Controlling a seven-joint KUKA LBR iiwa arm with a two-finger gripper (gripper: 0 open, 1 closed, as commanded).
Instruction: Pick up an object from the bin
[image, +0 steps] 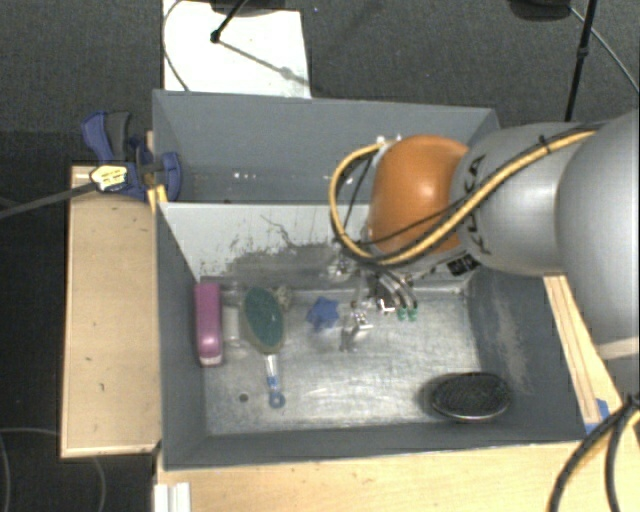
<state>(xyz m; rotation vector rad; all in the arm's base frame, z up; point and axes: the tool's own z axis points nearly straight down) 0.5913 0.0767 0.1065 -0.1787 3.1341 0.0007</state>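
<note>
1. Since it lies just left of the claw (352, 328), midway across the bin (250, 150), we list a small blue piece (322, 314) first.
2. Claw: we cannot tell its opening or hold.
3. Leftward: teal brush (264, 318), pink block (208, 322); front right: black oval disc (468, 396).

Robotics lab, by every sign. Grey metal bin (330, 150), scratched and scuffed inside. Reaching in from the bin's right, a heavy silver industrial arm (570, 200) with an orange wrist cover (415, 190) and yellow and black cables (505, 178) looped round it. Dark floor (60, 60) left of and behind the bin, crossed by a loose black cable (50, 197). Thin black stand pole (580, 60) beyond the bin's far right corner.
</note>
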